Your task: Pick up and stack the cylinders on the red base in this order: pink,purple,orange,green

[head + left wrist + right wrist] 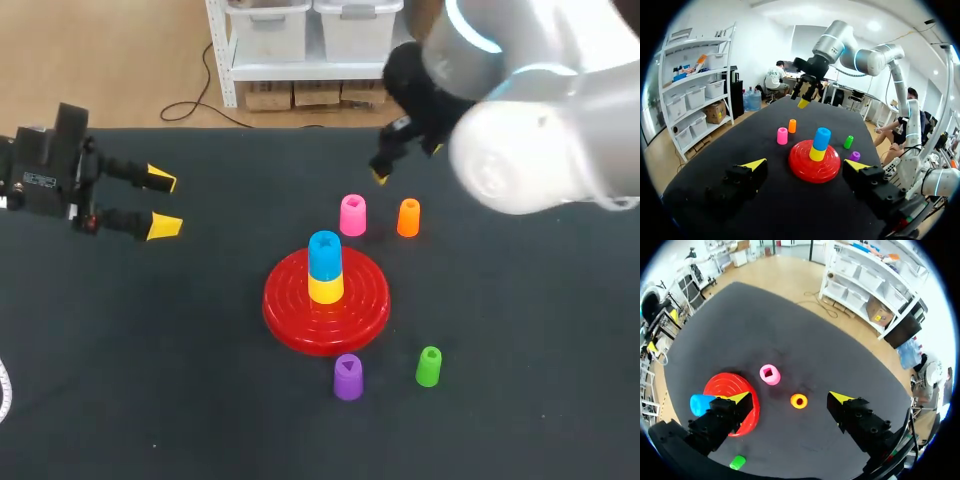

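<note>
Two grippers, both with fingers spread and holding nothing. Pink cylinder (352,215) stands upright, long axis vertical, just past the far side of the red base (290,310), with the orange cylinder (408,217) beside it. Right gripper (790,398) hovers above that far side, pink just ahead of it, so the right arm is nearer. Left gripper (163,203) hangs well off the base's left.
</note>
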Robot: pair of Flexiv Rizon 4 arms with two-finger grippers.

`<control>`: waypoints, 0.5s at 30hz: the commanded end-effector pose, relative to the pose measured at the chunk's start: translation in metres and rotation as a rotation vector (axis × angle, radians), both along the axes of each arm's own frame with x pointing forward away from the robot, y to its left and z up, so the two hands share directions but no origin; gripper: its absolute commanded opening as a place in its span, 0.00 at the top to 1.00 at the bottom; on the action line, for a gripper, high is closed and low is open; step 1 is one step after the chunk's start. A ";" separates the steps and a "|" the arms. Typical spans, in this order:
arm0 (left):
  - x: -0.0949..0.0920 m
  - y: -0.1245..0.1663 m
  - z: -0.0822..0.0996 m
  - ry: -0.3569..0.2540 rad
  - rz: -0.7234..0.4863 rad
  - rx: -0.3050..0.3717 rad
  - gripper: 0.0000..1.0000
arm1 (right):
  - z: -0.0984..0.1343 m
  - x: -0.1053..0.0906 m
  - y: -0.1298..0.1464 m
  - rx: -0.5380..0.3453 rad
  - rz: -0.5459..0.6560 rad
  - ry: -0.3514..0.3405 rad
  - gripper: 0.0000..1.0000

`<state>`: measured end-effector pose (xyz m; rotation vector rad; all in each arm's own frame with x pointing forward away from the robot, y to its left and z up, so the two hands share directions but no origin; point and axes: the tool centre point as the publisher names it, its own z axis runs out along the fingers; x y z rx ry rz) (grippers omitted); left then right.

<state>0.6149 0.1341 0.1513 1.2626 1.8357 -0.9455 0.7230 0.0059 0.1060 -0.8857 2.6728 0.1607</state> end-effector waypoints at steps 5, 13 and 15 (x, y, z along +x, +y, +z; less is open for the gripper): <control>0.000 0.001 -0.001 -0.003 0.000 -0.003 0.00 | -0.039 0.006 0.022 -0.088 -0.008 0.076 0.00; 0.000 0.001 -0.001 -0.003 0.000 -0.003 0.00 | -0.055 0.008 0.034 -0.113 0.000 0.101 0.00; 0.000 0.001 -0.001 -0.003 0.000 -0.003 0.00 | -0.057 0.009 0.037 -0.119 0.002 0.103 0.00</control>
